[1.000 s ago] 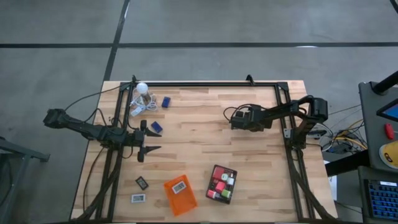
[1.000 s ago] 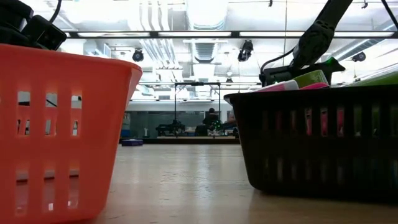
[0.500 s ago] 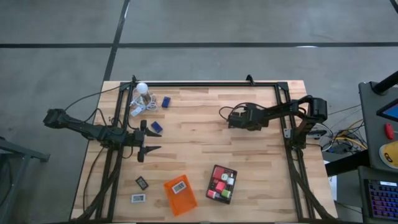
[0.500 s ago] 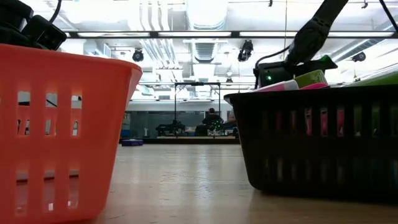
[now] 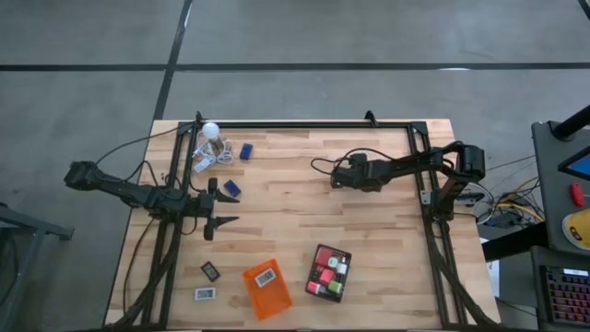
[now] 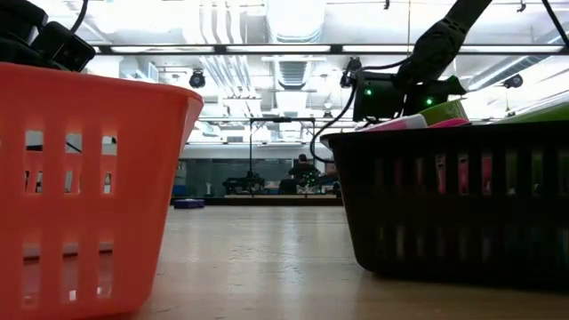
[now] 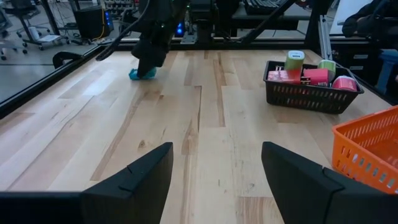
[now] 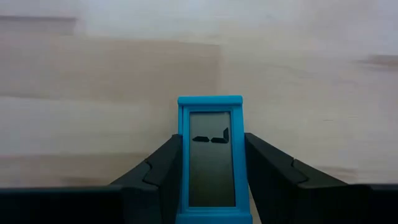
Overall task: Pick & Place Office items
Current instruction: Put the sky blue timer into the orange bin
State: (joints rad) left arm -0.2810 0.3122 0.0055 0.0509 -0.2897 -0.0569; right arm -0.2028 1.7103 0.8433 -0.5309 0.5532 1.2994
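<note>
Right wrist view: right tool (image 8: 210,163) clamps blue device (image 8: 210,158); left tool (image 7: 214,168) apart, bare tabletop (image 7: 211,118) ahead.

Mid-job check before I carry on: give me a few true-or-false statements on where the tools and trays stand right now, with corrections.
1. The right tool is shut on a blue device with a grey screen. True.
2. The left tool holds a red cube. False: its fingers stand open with nothing between them, over bare wooden table.
3. The black tray already holds several items. True: pink, green and white pieces show in it.
4. The orange tray is empty. False: a white labelled piece lies in it.
5. Two dark blue blocks lie near the table's far left corner. True: one beside the cable tangle, one near the left tool.
</note>
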